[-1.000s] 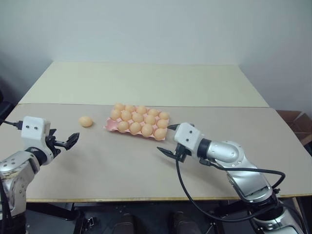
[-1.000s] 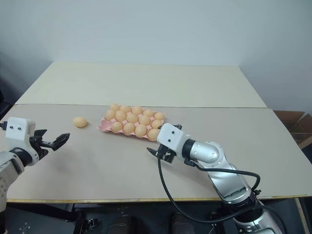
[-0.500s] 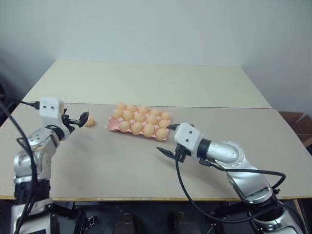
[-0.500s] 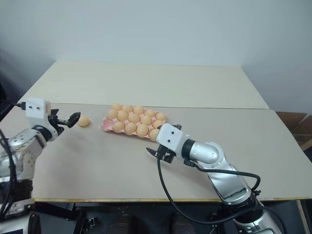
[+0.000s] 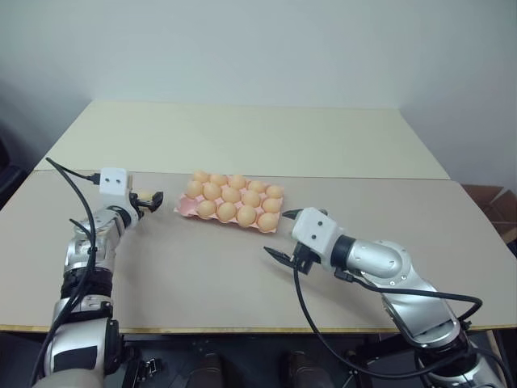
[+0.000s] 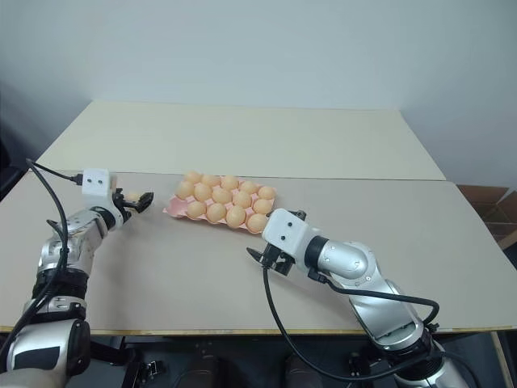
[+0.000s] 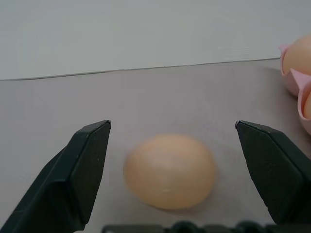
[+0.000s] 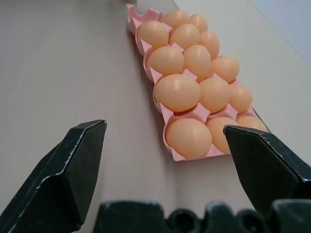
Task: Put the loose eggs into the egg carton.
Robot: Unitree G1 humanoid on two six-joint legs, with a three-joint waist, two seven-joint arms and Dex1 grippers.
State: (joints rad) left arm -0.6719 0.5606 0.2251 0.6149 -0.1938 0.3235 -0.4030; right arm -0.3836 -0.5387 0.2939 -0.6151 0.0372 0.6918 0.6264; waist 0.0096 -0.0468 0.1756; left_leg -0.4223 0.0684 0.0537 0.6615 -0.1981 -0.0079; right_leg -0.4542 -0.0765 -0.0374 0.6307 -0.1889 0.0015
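Fingers [image 7: 87, 165] of the left tool [image 7: 170, 145] are spread wide with one loose egg [image 7: 169, 171] between them, not squeezed yet. A second ago this tool was higher and well short of the egg; now the arm reaches out nearly level. The right tool [image 8: 165, 160] stays wide open with nothing in it, near the pink egg carton [image 5: 184, 209] on the surface [image 5: 202, 275].

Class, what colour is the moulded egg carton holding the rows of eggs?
Pale pink. The egg carton shows it best in the right wrist view.
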